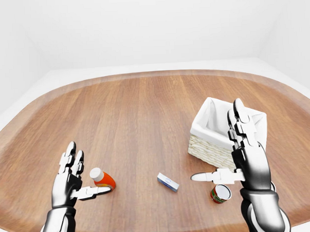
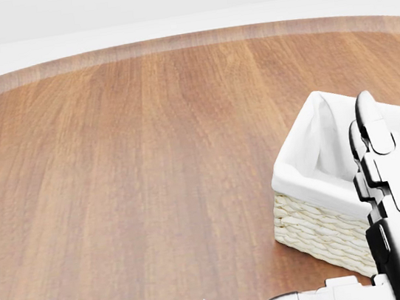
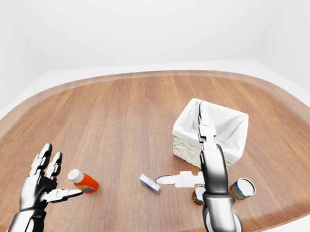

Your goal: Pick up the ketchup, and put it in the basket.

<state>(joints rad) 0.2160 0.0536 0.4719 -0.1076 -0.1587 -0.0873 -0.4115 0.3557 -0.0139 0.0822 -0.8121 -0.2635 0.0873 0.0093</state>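
A round wooden table (image 1: 145, 121) stands in a plain white room. The left hand (image 1: 70, 176) has its fingers (image 1: 70, 156) spread apart, thumb tip just beside the ketchup (image 1: 102, 179), which stands upright, white cap toward the upper left in the left-eye view. The right hand (image 3: 209, 170) is upright with fingers also apart, empty, before the basket (image 3: 209, 130). A small white box (image 3: 149, 183) lies between the hands; two cans (image 3: 242, 188) stand near the right hand.

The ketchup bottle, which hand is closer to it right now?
Left. The left hand is open right beside the ketchup bottle, thumb nearly touching it. The right hand is far across, by the basket.
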